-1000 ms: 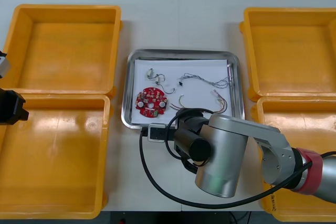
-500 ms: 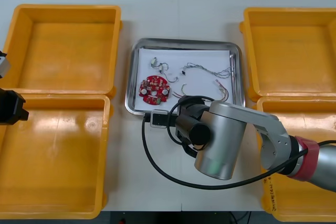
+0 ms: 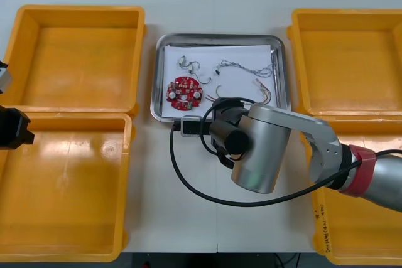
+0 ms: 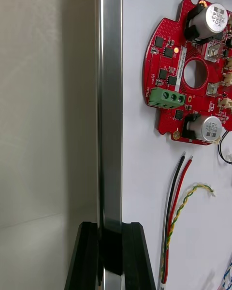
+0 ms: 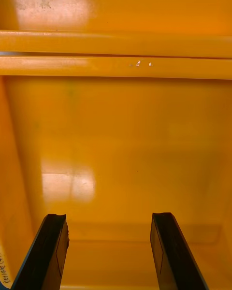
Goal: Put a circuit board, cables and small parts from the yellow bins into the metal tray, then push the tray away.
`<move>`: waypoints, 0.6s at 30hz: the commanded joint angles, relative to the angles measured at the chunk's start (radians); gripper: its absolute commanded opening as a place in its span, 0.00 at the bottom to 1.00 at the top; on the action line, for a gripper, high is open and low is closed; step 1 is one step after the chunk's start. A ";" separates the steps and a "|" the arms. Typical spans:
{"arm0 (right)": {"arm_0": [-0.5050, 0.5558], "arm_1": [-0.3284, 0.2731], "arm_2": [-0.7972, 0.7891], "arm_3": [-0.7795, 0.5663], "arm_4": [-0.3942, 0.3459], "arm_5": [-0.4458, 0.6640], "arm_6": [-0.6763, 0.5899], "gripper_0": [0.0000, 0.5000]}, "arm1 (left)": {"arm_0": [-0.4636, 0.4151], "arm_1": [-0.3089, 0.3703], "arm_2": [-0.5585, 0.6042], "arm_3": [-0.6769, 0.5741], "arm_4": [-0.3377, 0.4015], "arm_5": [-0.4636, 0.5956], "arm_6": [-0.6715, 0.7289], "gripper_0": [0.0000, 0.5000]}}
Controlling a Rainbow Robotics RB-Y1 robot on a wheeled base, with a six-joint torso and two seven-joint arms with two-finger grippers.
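Pinching the near rim of the tray (image 4: 110, 101), the right gripper (image 4: 110, 232) has one finger on each side of it. The circuit board (image 4: 188, 72) and cables (image 4: 176, 208) lie inside the tray, just beyond the fingers. The left gripper (image 5: 108, 217) hangs, fingers spread, over a yellow bin (image 5: 116, 125).

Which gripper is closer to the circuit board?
Right. The right gripper grips the metal tray's rim beside the circuit board; the left gripper hangs open over a yellow bin, far off.

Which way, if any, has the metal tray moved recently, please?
Yes: the right gripper, shut on its near rim, slid the metal tray away between the yellow bins.
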 commanded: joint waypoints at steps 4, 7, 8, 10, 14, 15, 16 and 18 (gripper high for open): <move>-0.068 -0.011 -0.039 0.048 0.006 -0.096 0.037 0.00 | 0.011 0.032 0.029 -0.023 0.006 0.006 0.050 1.00; -0.071 -0.013 -0.049 0.069 0.006 -0.125 0.044 0.00 | 0.011 0.032 0.029 -0.023 0.006 0.006 0.050 1.00; -0.071 -0.011 -0.056 0.079 0.006 -0.136 0.047 0.00 | 0.011 0.032 0.029 -0.023 0.006 0.006 0.050 1.00; -0.075 -0.011 -0.062 0.099 0.008 -0.154 0.053 0.00 | 0.011 0.032 0.029 -0.023 0.006 0.006 0.050 1.00; -0.094 -0.005 -0.063 0.152 0.006 -0.197 0.064 0.00 | 0.011 0.032 0.029 -0.023 0.006 0.006 0.050 1.00; -0.097 -0.005 -0.063 0.158 0.006 -0.203 0.066 0.00 | 0.011 0.032 0.029 -0.023 0.006 0.006 0.050 1.00; -0.103 -0.003 -0.063 0.171 0.006 -0.211 0.067 0.00 | 0.011 0.032 0.029 -0.023 0.006 0.006 0.050 1.00; -0.109 -0.002 -0.071 0.185 0.006 -0.222 0.069 0.00 | 0.011 0.032 0.029 -0.023 0.006 0.006 0.050 1.00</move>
